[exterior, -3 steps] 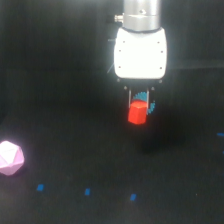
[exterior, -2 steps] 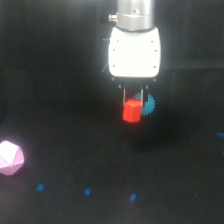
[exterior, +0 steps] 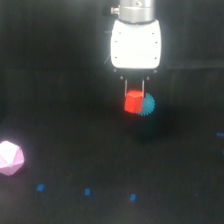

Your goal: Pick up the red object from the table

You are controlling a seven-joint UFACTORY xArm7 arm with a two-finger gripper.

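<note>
Red block pinched in the tool, hanging above the black desk.

The tool [exterior: 135, 97] has its two thin fingers [exterior: 126, 89] clamped on the top of the red object [exterior: 133, 102], a small faceted block that sits just under the white tool body and looks clear of the desk [exterior: 60, 75], though the gap beneath it is hard to judge. A spiky blue ball [exterior: 147, 104] shows just beside it on the exterior view's right, partly hidden behind it; whether they touch I cannot tell. A pale pink polyhedron [exterior: 10, 158] lies well apart, low at the left. The block looks rigid, light and smooth-faced, so it could slip or twist; opposite flat facets, taken near mid-height, seem the safest hold.
</note>
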